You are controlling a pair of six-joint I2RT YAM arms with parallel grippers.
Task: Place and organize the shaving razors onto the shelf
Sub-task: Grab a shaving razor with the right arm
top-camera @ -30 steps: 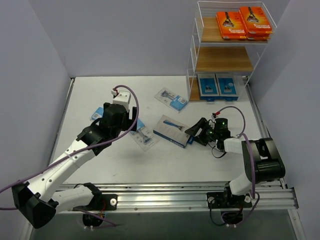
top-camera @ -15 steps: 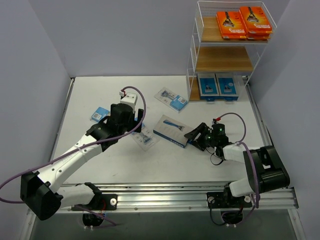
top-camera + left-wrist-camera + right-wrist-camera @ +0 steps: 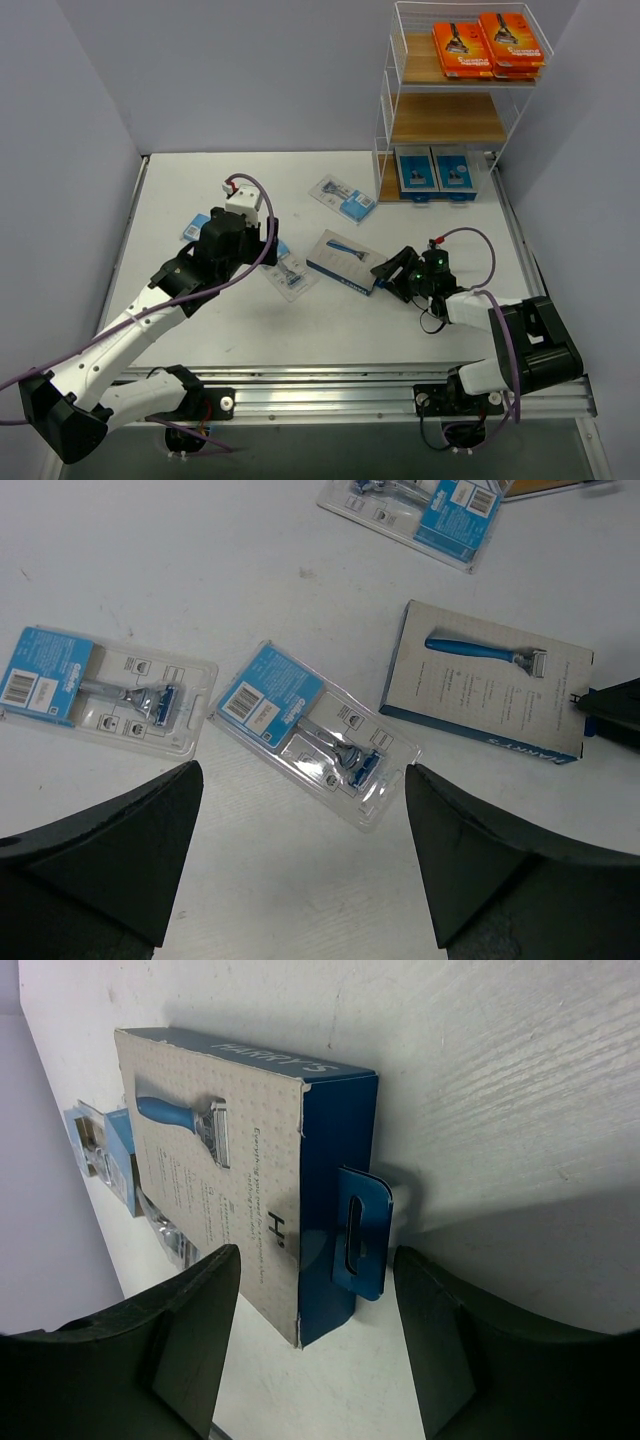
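Lining up on the box point(image 3: 345, 260): it lies flat mid-table, just left of the right gripper point(image 3: 390, 272), which is the nearer arm. The long axis runs away from the jaws, tab end between them. Jaws part-open, straddling, not clamped. Left gripper point(image 3: 262, 240) wide open, empty, over a blister pack point(image 3: 315, 735).

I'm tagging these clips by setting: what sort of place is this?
Probably a robotics lab cell: bare grey walls around a white table, two robot arms on an aluminium rail, a wire shelf holding razor packs.
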